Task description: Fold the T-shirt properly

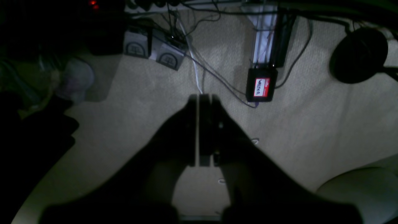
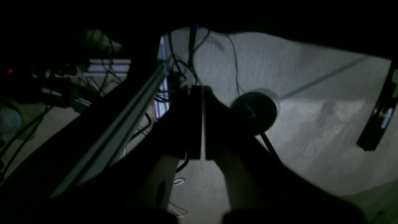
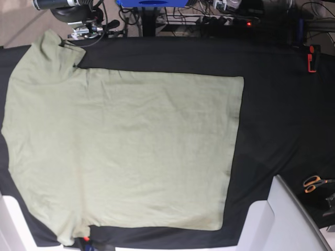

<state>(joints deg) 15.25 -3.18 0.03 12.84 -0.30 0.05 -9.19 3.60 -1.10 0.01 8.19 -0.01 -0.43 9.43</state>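
The pale sage-green T-shirt (image 3: pixel 125 151) lies spread flat on the black cloth (image 3: pixel 282 104) in the base view. Its neck end points left, its hem is on the right, and a sleeve sticks out at the top left and at the bottom left. Neither wrist view shows the shirt. My left gripper (image 1: pixel 198 98) is shut and empty, its fingers pressed together, hanging over beige carpet off the table. My right gripper (image 2: pixel 202 88) is also shut and empty over carpet. My right gripper shows at the top left of the base view.
Orange-handled scissors (image 3: pixel 314 183) lie at the cloth's right edge and a red clamp (image 3: pixel 311 58) sits at the top right. Pale arm parts show at the bottom right (image 3: pixel 285 219) and bottom left (image 3: pixel 10 225). Cables, a black box (image 1: pixel 261 85) and a round black base (image 2: pixel 255 112) are on the floor.
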